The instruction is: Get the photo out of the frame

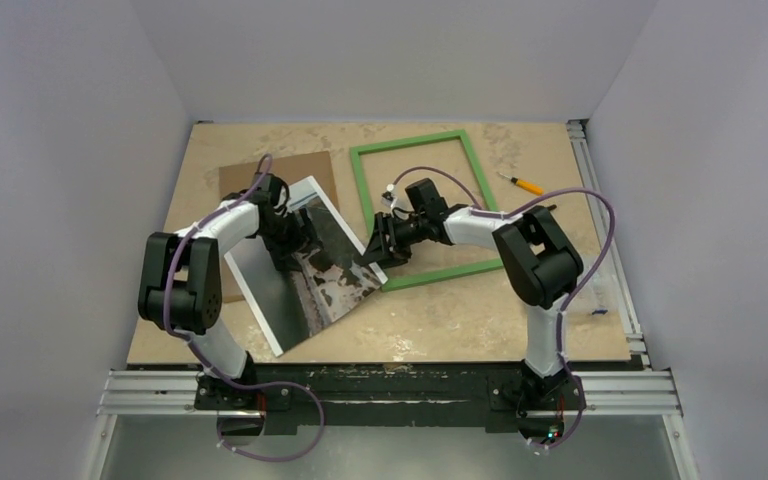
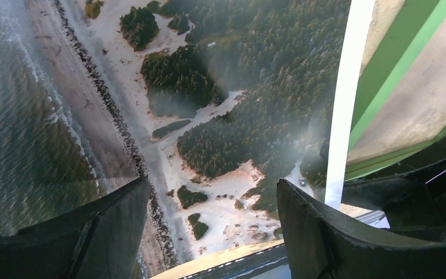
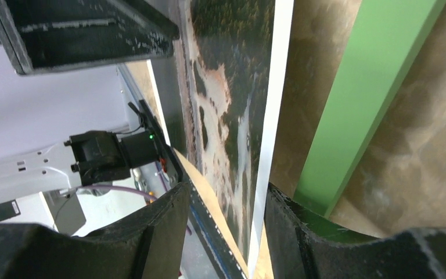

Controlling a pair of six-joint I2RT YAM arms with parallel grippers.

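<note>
The photo (image 1: 310,285), a landscape print with a white margin, lies at a slant on the table to the left of the green frame (image 1: 417,145), outside it. My left gripper (image 1: 300,240) is over the print's middle and open; in the left wrist view the photo (image 2: 209,104) fills the space between and beyond the fingers (image 2: 110,226). My right gripper (image 1: 373,250) is open at the print's right edge. In its wrist view the photo's white margin (image 3: 270,116) runs between the two parted fingers (image 3: 302,232), with the frame's bar (image 3: 366,99) just beyond.
A brown board (image 1: 245,180) lies partly under the photo's far corner. An orange-handled screwdriver (image 1: 522,183) rests right of the frame. Metal rails run along the table's right side (image 1: 615,250) and near edge (image 1: 390,385). White walls close in the table.
</note>
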